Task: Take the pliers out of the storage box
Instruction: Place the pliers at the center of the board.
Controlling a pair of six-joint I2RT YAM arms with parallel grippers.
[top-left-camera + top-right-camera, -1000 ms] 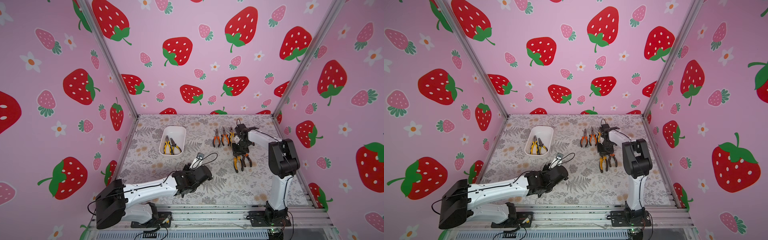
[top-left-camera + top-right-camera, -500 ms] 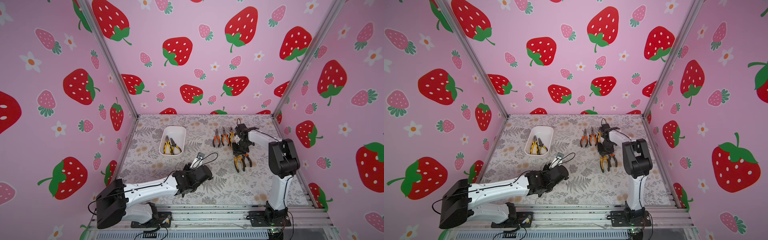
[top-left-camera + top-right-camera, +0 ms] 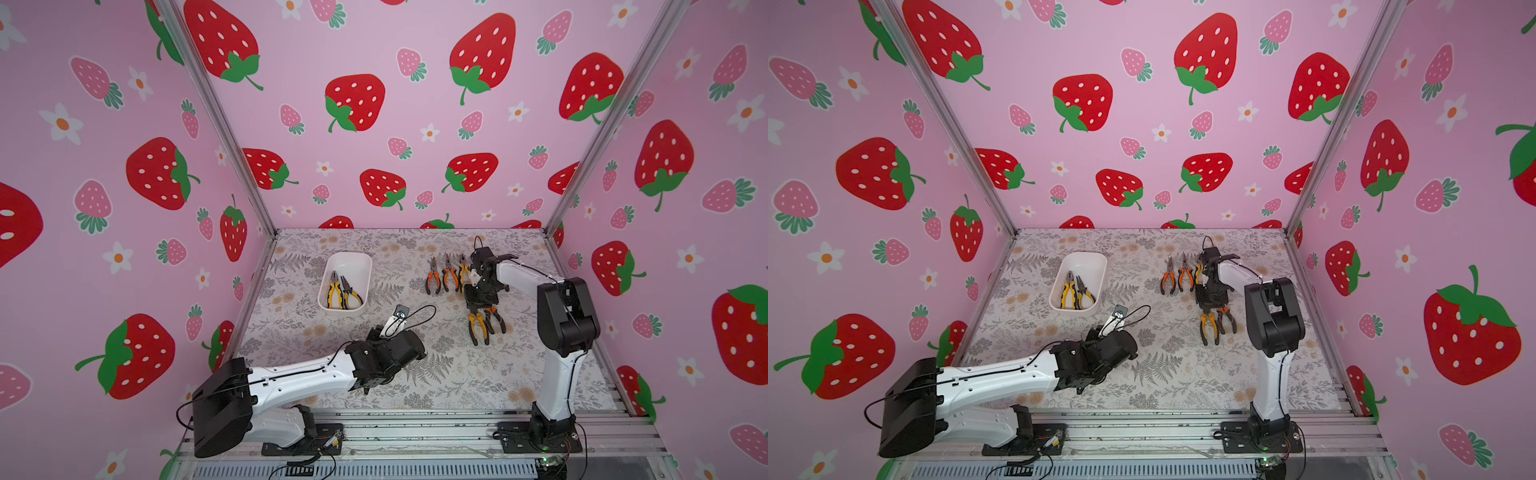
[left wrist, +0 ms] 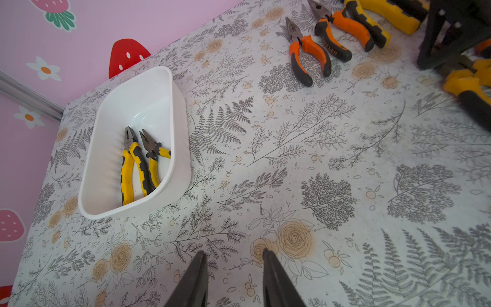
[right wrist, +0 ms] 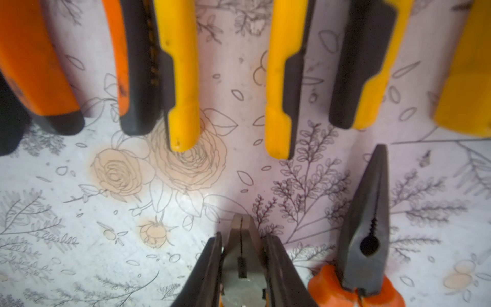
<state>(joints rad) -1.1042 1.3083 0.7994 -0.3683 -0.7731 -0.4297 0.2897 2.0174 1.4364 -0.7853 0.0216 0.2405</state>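
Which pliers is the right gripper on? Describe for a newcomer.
Floral table, robot's right: two pliers lie apart from the row. It's the blunt-nosed pliers, yellow-handled, in the right gripper; the long-nosed pliers alongside are orange-handled.

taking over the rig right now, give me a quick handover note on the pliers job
Left gripper: open, empty, over the floral table, short of the white plastic storage box.
Right gripper: closed on the head of the blunt-nosed yellow-and-black pliers, which lie on the table beside the orange-handled pointed-nose pliers.
Done: far row of pliers laid out on the table, partly hidden by the right arm, plus those two nearer.
Left: two yellow-and-black pliers lie in the box; the right gripper has not yet let go.
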